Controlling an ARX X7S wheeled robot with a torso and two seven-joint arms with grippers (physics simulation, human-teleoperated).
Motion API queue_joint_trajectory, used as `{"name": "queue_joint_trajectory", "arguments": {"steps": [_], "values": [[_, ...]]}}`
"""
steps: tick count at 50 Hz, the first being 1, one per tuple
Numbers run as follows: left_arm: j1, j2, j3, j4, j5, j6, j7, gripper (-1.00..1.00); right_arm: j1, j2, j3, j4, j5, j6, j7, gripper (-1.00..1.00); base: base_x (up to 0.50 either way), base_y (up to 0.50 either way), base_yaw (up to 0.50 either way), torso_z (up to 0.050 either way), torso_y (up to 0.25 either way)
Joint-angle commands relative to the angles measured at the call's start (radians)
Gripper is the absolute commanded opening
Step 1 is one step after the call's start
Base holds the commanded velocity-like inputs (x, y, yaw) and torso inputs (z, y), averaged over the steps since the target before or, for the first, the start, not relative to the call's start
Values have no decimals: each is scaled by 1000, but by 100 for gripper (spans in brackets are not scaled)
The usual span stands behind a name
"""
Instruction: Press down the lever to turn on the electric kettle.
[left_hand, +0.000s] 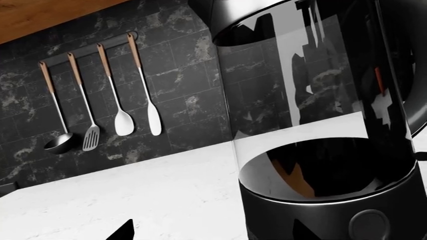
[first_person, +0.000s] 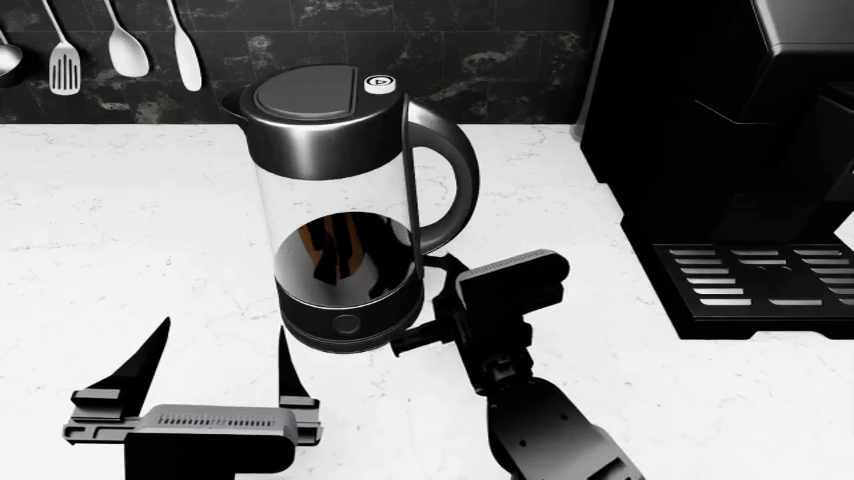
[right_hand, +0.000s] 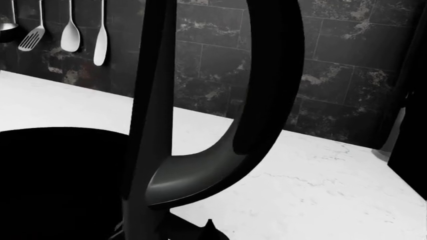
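Observation:
The electric kettle (first_person: 350, 190) stands upright mid-counter: clear glass body, dark lid with a small white button, black loop handle (first_person: 451, 180) facing right. The lever (first_person: 442, 263) is a small dark stub under the handle's lower end. My right gripper (first_person: 430, 305) sits low beside the base, right under the handle, its fingers together. In the right wrist view the handle (right_hand: 267, 75) fills the middle, with one pointed fingertip (right_hand: 211, 226) below it. My left gripper (first_person: 220, 365) is open and empty in front-left of the kettle. The left wrist view shows the glass (left_hand: 320, 100).
A big black coffee machine (first_person: 747, 150) with a drip grille stands to the right. Several utensils (first_person: 127, 45) hang on the dark tiled wall at the back left, also in the left wrist view (left_hand: 100, 95). White marble counter (first_person: 120, 220) surrounds the kettle.

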Motion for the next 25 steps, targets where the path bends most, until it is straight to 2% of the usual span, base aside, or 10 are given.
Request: {"name": "queue_joint_trajectory", "arguments": {"steps": [1,12,25], "values": [[-2,-3,7,-2,0,-1,-2,100,28,-9,-24,105,-3,-11,1,-100,0,0,0,0,0],[-8,-5,15,5,-4,-9,-1,100,39,4,-46,180,9,23,-22,-100,4,0,1,0,0],[-15,-9,24,1,-3,-12,-2,100,25,29,-17,84,42,27,-8,-100,4,0,1,0,0]]}}
